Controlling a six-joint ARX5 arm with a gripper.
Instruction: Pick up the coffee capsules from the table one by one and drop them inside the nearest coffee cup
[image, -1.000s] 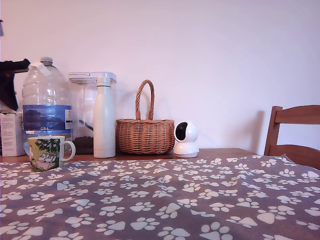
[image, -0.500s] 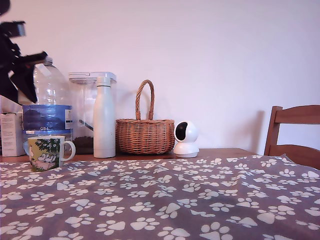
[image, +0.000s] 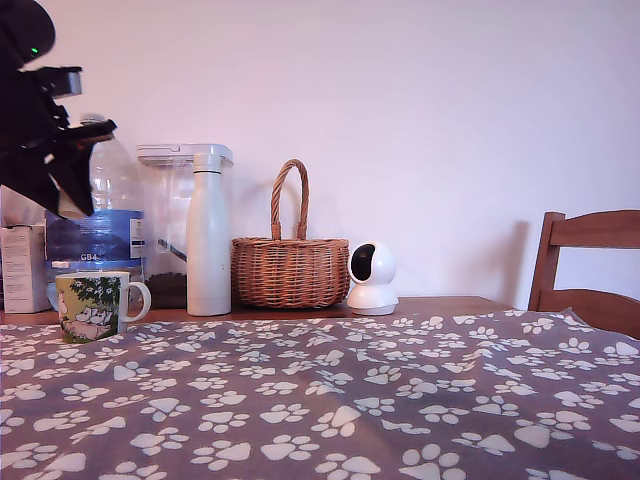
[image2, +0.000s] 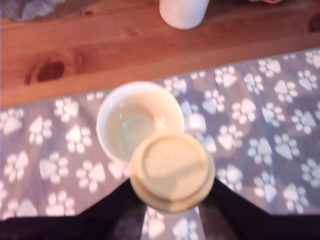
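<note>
- Coffee capsule (image2: 172, 171), cream and round, is pinched between the two dark fingers of the gripper (image2: 172, 200); the wrist view shows it held above the cloth, overlapping the rim of the coffee cup (image2: 139, 120) but not centred over the mouth.
- Inside, the coffee cup looks empty, so I judge no capsule has been dropped yet; this one is in transit and the release is left to do.
- In the exterior view the gripper (image: 60, 140) hangs high above the cup (image: 92, 306), well clear of its rim.
- That cup stands near the cloth's back edge, at the far end of the table (image: 440, 302) on the exterior view's left.
- No other capsules show on the cloth in either view, so I cannot tell how many remain.
- Behind the cup, along the table's back edge, stand a water jug (image: 98, 215), a white bottle (image: 208, 235), a wicker basket (image: 290, 268) and a small white camera (image: 372, 278).
- Open room lies over the cloth toward the exterior view's right; straight down to the cup is unobstructed.
</note>
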